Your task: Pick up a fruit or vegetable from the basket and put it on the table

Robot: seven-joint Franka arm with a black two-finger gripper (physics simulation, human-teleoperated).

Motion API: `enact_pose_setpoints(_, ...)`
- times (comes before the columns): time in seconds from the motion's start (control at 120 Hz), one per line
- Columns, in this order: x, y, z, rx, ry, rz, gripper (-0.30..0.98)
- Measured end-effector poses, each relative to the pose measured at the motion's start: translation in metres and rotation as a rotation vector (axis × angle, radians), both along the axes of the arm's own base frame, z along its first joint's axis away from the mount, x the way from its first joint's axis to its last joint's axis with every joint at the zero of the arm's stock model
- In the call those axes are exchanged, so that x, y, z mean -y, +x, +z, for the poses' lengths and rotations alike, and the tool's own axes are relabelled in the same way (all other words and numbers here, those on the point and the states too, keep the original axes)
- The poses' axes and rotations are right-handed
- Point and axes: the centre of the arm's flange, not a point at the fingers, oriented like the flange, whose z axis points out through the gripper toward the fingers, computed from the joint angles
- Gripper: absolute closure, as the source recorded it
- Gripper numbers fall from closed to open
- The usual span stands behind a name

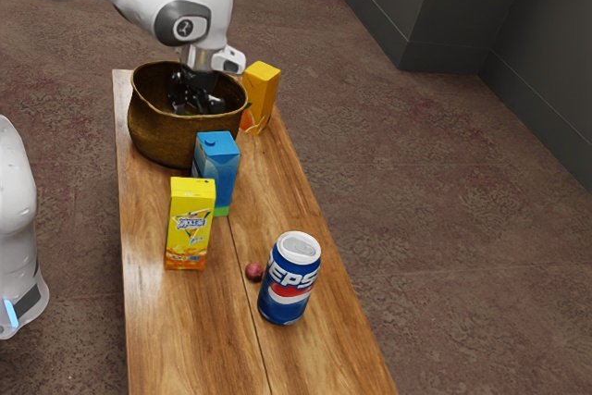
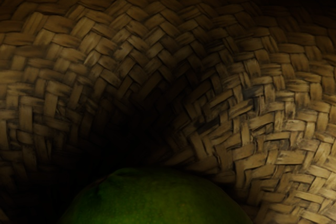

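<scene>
1) Down inside the basket (image 1: 171, 142) goes the gripper (image 1: 196, 101), woven wall all around, and whether it's open or closed, I can't tell
2) Green fruit or vegetable (image 2: 163, 198) in the basket, held or right under the hand
3) Crowding the rim outside: orange carton (image 1: 260, 90), blue carton (image 1: 218, 168)
4) Further along the table (image 1: 157, 339), yellow carton (image 1: 191, 219), then a small reddish ball (image 1: 254, 271) just beside the Pepsi can (image 1: 289, 280)

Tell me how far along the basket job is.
Reaching in looks done: my gripper is inside the basket, close to something green and rounded, likely the fruit. Whether it is held, I cannot tell. Left to do: secure it if needed, lift it out and set it on the table.
</scene>
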Motion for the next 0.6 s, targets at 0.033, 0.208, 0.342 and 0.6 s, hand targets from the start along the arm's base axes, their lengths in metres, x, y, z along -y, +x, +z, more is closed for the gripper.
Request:
enact_pose_setpoints(0.033, 0.000, 0.000, -0.001, 0.001, 0.000, 0.001, 0.00)
enact_pose_setpoints(0.208, -0.002, 0.002, -0.006, 0.003, 0.002, 0.004, 0.00)
enact_pose_setpoints(0.342, -0.005, -0.001, -0.013, 0.004, -0.004, 0.015, 0.00)
enact_pose_setpoints(0.6, -0.005, -0.002, -0.016, 0.010, -0.006, 0.021, 0.28)
